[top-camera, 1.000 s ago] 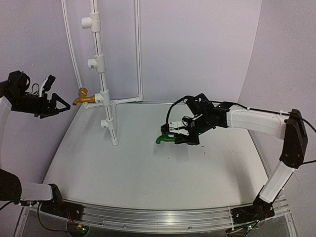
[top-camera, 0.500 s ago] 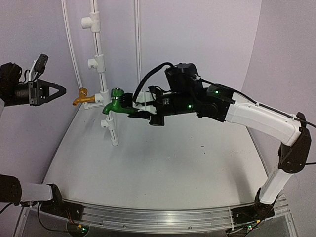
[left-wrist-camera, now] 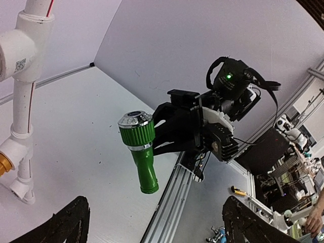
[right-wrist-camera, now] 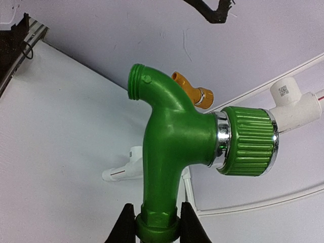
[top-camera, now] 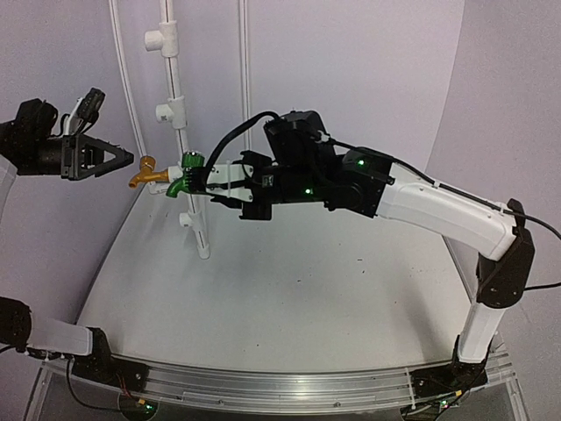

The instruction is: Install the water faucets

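Note:
My right gripper (top-camera: 209, 181) is shut on the threaded base of the glossy green faucet (top-camera: 184, 174), holding it in the air beside the white pipe stand (top-camera: 178, 105). In the right wrist view the black fingers (right-wrist-camera: 126, 225) clamp the green faucet (right-wrist-camera: 172, 147) at its lower collar, with its ribbed handle pointing right. The golden-brass faucet (top-camera: 145, 172) is mounted on a T-fitting of the stand and shows behind the green one (right-wrist-camera: 195, 91). My left gripper (top-camera: 118, 160) hangs open just left of the brass faucet. The green faucet (left-wrist-camera: 139, 152) shows in its view.
The stand carries several white T-fittings (top-camera: 161, 40), and its feet rest on the white table (top-camera: 289, 298). Thin white tubes run up the back wall (top-camera: 245, 88). An aluminium rail (top-camera: 289, 386) edges the table's near side. A spare side outlet (right-wrist-camera: 124, 171) sticks out low on the pipe.
My right arm lifted the green faucet off the table and carried it left to the pipe stand. My left gripper shifted slightly toward the brass faucet.

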You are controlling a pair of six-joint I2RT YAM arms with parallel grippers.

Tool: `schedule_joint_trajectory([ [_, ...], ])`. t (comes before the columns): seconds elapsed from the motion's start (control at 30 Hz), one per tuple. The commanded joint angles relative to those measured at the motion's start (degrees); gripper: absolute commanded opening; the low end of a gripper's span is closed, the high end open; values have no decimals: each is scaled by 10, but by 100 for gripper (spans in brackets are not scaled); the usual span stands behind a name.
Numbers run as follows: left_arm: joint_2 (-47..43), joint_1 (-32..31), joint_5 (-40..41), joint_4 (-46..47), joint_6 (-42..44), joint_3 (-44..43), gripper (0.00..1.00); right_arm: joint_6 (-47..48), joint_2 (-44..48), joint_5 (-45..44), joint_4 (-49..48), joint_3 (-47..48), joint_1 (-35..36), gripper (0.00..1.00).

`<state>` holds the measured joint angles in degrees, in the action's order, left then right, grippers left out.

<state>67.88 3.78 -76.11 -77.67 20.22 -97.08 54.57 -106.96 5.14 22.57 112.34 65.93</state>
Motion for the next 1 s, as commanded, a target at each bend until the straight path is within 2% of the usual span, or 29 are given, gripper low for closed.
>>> schedule_joint_trajectory([
  [0.0,55,-24,24,-179,59,-65,88,-5,-15,-48,8,38,10,0],
  [0.23,62,-87,16,-174,69,-64,82,-3,-52,-121,35,98,59,0],
  [0.4,60,-98,9,-195,93,-37,80,10,-76,-151,34,126,91,0],
  [0.63,24,-119,53,-196,111,22,78,35,-91,-155,30,137,94,0],
  [0.97,7,-126,42,-187,127,76,76,35,-92,-166,21,144,89,0],
])
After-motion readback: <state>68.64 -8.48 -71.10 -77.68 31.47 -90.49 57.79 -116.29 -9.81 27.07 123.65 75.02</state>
